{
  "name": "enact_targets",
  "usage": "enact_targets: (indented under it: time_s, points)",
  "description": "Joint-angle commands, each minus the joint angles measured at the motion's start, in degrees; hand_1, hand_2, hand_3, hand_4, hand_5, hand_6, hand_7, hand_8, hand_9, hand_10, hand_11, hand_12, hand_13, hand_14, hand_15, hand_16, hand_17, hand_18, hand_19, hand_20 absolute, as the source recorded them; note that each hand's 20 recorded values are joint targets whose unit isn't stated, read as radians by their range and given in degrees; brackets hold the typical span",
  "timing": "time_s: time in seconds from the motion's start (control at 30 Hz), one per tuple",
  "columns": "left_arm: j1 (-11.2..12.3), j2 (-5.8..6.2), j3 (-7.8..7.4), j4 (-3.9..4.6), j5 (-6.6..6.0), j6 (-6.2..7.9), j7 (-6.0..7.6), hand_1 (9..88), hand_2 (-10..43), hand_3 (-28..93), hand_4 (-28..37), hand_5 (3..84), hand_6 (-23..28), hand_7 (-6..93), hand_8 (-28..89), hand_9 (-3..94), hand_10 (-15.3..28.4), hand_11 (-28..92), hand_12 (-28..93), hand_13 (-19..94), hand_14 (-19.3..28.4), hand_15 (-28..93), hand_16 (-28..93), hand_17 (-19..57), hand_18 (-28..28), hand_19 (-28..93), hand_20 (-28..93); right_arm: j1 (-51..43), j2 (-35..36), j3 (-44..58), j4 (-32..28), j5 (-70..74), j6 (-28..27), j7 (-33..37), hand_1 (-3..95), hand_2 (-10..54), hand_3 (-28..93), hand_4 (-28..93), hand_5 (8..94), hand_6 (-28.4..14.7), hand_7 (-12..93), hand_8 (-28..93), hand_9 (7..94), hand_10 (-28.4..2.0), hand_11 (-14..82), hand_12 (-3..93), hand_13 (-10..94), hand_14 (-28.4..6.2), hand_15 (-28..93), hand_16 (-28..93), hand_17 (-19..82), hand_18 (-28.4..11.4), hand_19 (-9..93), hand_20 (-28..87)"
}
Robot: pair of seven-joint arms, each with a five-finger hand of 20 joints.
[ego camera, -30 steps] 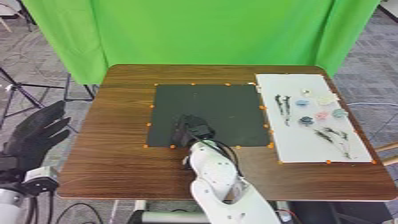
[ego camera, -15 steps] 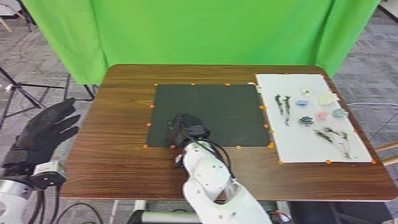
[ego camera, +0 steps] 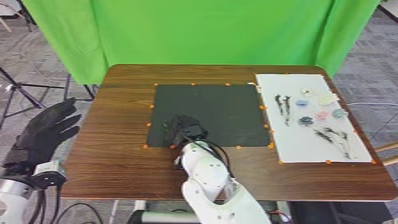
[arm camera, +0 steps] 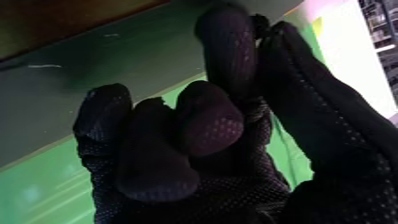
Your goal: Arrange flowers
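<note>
My head view gives six flowers [ego camera: 321, 115] near the desk's [ego camera: 107, 150] right edge, my left hand [ego camera: 35, 141] loosely spread; my wrist view, my right hand [ego camera: 186, 127] curled, thumb [arm camera: 324, 112] meeting fingertip [arm camera: 226, 40]

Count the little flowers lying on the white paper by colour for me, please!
Pink flower: 1
White or cream flowers: 2
Blue or blue-green flowers: 3
Total on the white paper: 6
</note>
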State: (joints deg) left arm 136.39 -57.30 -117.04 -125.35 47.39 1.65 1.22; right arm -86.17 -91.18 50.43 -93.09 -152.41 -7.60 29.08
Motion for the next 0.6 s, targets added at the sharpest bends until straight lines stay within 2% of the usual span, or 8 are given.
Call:
enact_targets:
  time_s: [0.03, 0.2, 0.33, 0.4, 0.5, 0.6]
  points:
    - [0.57, -0.51, 0.08, -0.01, -0.03, -0.33, 0.16, 24.4, -6.0, 69, -27.0, 24.4, 1.9, 22.6, -11, 18.9, 9.6, 16, 19, 15, 11.5, 21, 6, -10.4, 17.9, 38, 10, -1.17, -0.32, 0.33, 0.71, -1.21, -1.98, -0.21, 27.3, -6.5, 82, -22, 81.8, 1.1, 45, -7, 81.5, -10.1, 60.5, 50.9, 77, -9.8, 83, 38, 36, -21.9, 87, 38]
    - [0.97, -0.89, -0.12, -0.2, 0.02, -0.13, 0.47, 24.2, -5.5, 70, -27.7, 24.4, 1.6, 23.6, -12, 19.4, 9.8, 16, 19, 16, 11.4, 21, 7, -10.3, 17.9, 38, 10, -1.18, -0.21, 0.82, 0.7, -2.35, -3.92, -0.23, 24.6, -5.7, 82, -23, 80.7, 0.4, 45, -9, 80.5, -10.4, 60.4, 51.0, 76, -10.1, 83, 38, 36, -22.0, 87, 38]
    - [1.47, -1.37, -0.3, -0.38, 0.0, 0.12, 0.7, 24.1, -5.3, 70, -28.0, 24.3, 1.5, 24.2, -12, 19.5, 9.8, 16, 19, 16, 11.3, 21, 7, -10.2, 17.9, 38, 10, -1.13, 0.09, 1.08, 0.4, -3.11, -3.02, -0.28, 23.4, -4.7, 81, -23, 76.8, -0.6, 46, -10, 76.6, -11.5, 61.6, 51.9, 73, -11.0, 84, 39, 33, -21.8, 85, 39]
    - [1.69, -1.53, -0.34, -0.44, 0.03, 0.36, 0.95, 24.1, -5.3, 70, -28.0, 24.3, 1.5, 24.4, -13, 19.5, 9.8, 16, 19, 16, 11.3, 21, 7, -10.1, 17.9, 38, 11, -1.3, 0.7, 0.76, -0.21, -2.87, -0.48, -0.78, 22.6, -3.9, 81, -23, 73.3, -1.3, 46, -11, 73.5, -12.2, 62.6, 52.4, 70, -11.5, 84, 39, 30, -21.7, 84, 39]
    - [1.85, -1.73, -0.36, -0.53, 0.04, 0.45, 1.19, 24.0, -5.1, 70, -28.2, 24.3, 1.5, 24.5, -13, 19.5, 9.9, 16, 18, 16, 11.3, 21, 7, -10.0, 17.8, 38, 11, -1.37, 1.84, -0.02, -0.76, -3.03, 5.88, -3.36, 22.3, -1.0, 86, -22, 58.0, -3.3, 50, -15, 59.7, -14.6, 66.1, 52.5, 60, -13.8, 87, 36, 24, -21.3, 79, 42]
    - [1.89, -1.64, -0.32, -0.48, -0.02, 0.48, 1.26, 23.8, -4.9, 71, -28.2, 24.2, 1.4, 24.8, -13, 19.5, 9.9, 16, 18, 16, 11.4, 21, 7, -10.0, 17.8, 38, 11, -1.91, 2.64, 0.41, -1.33, -1.67, 10.37, -10.87, 24.8, 1.5, 91, -20, 44.3, -3.5, 54, -20, 44.1, -16.8, 66.6, 50.3, 49, -14.5, 85, 30, 17, -21.3, 73, 43]
